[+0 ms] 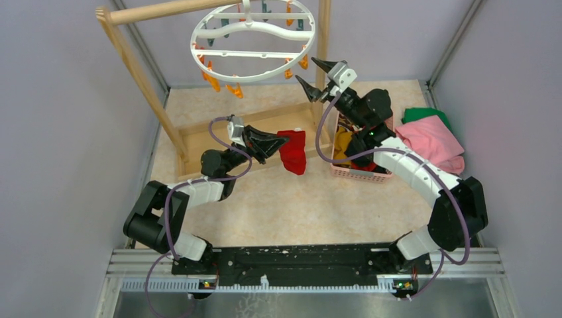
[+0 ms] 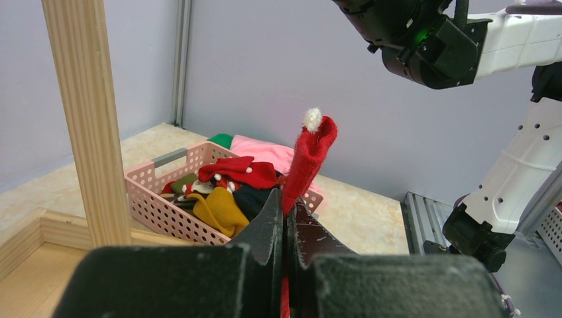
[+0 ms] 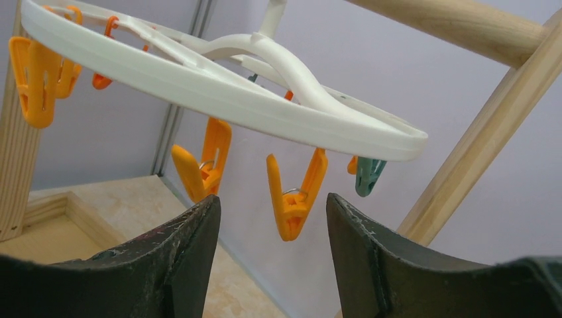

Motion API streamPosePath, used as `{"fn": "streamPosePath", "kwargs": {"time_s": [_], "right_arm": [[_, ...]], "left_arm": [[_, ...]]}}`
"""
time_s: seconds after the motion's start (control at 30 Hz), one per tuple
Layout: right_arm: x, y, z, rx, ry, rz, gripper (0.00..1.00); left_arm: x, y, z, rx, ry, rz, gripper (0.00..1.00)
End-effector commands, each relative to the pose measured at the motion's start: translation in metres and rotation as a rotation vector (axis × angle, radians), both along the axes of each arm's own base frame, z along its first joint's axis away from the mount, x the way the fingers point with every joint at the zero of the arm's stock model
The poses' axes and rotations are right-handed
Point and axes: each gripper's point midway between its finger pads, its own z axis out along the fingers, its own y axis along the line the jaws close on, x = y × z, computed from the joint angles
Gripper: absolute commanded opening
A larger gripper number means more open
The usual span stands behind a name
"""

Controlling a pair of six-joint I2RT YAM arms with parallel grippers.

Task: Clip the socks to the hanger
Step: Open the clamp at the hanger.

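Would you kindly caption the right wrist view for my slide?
Open right gripper framing an orange clip hanging under the white hanger.

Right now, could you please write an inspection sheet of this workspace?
Surface: beige table, wooden rack standing on it.
Job's things: white hanger hangs on the rack; red sock held up; other socks in pink basket.
Clutter: pink cloth and green cloth beside the basket.
Grippers: left gripper shut on red sock; right gripper open under an orange clip, not touching.
Cables: purple cables loop along both arms, no snag seen.
Surroundings: grey walls.
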Motion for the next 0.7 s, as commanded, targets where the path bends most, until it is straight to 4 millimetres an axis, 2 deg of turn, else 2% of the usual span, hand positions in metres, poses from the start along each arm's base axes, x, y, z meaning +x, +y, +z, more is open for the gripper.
{"fn": "streamPosePath", "kwargs": {"time_s": [0.0, 0.67], "right_arm": [[-0.004, -0.003, 0.041, 0.046, -0.082, 0.015, 0.59], [0.014, 0.009, 0.046, 0.055, -0.050, 0.027, 0.57]], "left_arm": [[-0.031, 0.014, 0.058, -0.134, -0.295, -0.002, 0.00], [-0.031, 0.016, 0.058, -0.132, -0.309, 0.015, 0.00]]}}
